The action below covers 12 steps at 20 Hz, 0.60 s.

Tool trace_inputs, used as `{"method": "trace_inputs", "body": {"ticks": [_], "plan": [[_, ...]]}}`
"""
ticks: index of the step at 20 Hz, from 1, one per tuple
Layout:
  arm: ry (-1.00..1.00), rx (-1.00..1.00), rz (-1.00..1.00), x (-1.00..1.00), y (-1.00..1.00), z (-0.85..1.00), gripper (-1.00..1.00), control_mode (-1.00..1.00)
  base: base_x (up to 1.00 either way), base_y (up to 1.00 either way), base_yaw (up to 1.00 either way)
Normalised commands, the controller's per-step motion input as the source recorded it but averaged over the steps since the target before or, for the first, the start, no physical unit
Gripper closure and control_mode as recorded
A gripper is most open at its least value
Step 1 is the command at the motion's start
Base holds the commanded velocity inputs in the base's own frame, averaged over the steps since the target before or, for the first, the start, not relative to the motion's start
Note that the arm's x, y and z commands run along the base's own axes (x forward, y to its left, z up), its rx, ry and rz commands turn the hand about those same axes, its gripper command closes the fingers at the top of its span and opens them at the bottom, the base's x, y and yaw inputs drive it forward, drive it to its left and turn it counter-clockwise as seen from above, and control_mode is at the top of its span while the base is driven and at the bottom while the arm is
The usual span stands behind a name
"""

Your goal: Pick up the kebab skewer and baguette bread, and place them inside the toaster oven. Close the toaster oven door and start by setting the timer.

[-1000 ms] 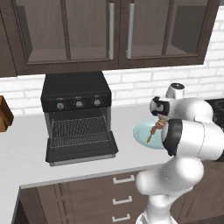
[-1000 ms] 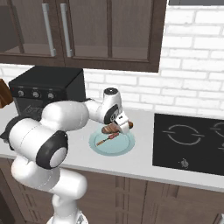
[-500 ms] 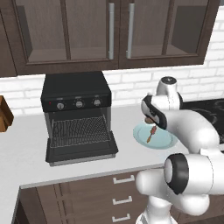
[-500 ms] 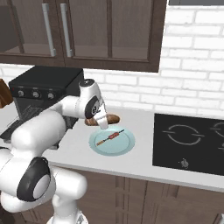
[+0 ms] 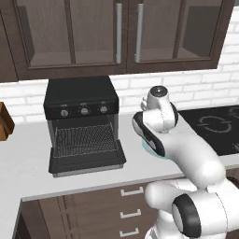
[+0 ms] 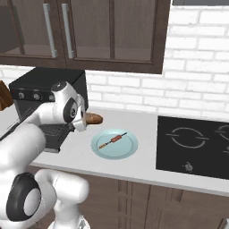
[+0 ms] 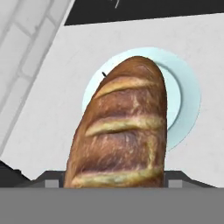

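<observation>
While the white arm reaches across the pale grey counter, its claw is clamped on the stubby reddish-brown baguette bread, carrying it in the air between the round pale-blue plate and the black boxy toaster oven. From the hand view the scored crust of the loaf rises from between the fingers and covers most of the plate beneath it. On that plate lies the thin kebab skewer with its small red and dark chunks, slanted across the middle. Its flat black toaster oven door hangs folded down onto the counter, baring the wire rack inside, under a row of three round knobs. A black glass cooktop sits to the right of the plate, well apart from the oven.
</observation>
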Motion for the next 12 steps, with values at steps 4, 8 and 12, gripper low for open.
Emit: {"method": "trace_inputs", "body": {"ticks": [4, 8, 12], "plan": [[-0.07, 0.04, -0.14, 0.00, 0.94, 0.14, 1.00, -1.00, 0.00, 0.00, 0.00], [-0.04, 0.02, -0.13, 0.00, 0.96, 0.06, 1.00, -1.00, 0.00, 0.00, 0.00], [-0.01, 0.00, -0.12, 0.00, 0.99, 0.01, 1.00, -1.00, 0.00, 0.00, 0.00]]}}
